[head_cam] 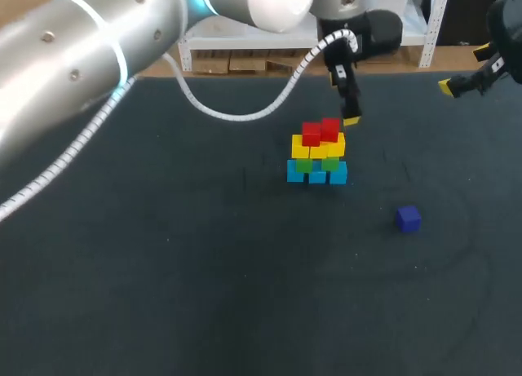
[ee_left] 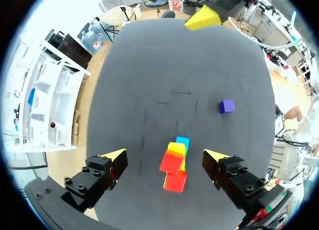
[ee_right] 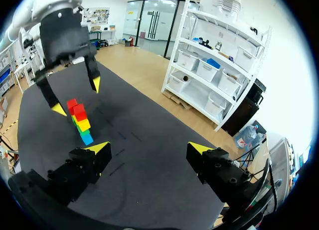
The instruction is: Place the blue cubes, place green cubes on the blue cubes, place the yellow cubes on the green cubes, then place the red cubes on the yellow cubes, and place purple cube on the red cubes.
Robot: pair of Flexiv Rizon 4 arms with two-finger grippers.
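Though empty, left gripper (ee_left: 166, 155) above red cubes (ee_left: 174, 181).

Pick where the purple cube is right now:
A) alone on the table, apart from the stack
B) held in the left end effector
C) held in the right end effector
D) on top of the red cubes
A: the purple cube lies by itself on the table, away from the red cubes topping the stack, and the left end effector and right end effector are both open and empty.
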